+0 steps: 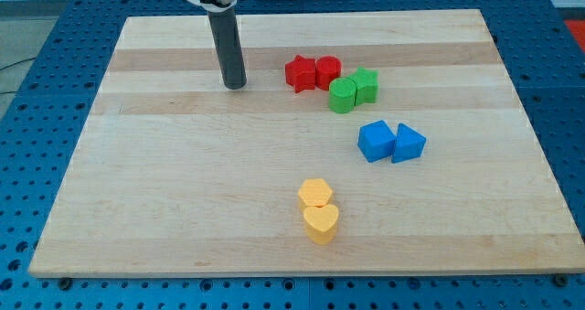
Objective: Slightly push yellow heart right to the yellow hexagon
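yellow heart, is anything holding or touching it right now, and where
Nothing is held. The yellow heart sits free, touching only the yellow hexagon above it. My tip is far off toward the view's top left.

heart (321, 223) touching below hexagon (315, 193) | my tip (235, 84) far upper-left

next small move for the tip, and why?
Probably bring my tip down toward the view's bottom, to the left of the yellow heart. It's far off near the red blocks, and the heart sits touching, just below the yellow hexagon.
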You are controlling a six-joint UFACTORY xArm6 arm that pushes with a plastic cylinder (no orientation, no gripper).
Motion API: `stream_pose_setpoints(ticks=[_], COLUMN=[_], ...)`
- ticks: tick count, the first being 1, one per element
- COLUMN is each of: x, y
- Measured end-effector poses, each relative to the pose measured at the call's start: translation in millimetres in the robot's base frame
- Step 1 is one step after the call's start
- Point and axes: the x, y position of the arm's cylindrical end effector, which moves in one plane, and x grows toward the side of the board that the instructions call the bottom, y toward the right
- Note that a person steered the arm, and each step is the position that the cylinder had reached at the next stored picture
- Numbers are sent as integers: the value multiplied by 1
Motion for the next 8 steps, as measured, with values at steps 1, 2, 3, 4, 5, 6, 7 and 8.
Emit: stream_pose_setpoints(ticks=[1,2,3,4,5,6,7,8], x=[-5,-5,-5,-5,13,30,84,171], y=[-3,-3,-3,-3,26,62,57,31])
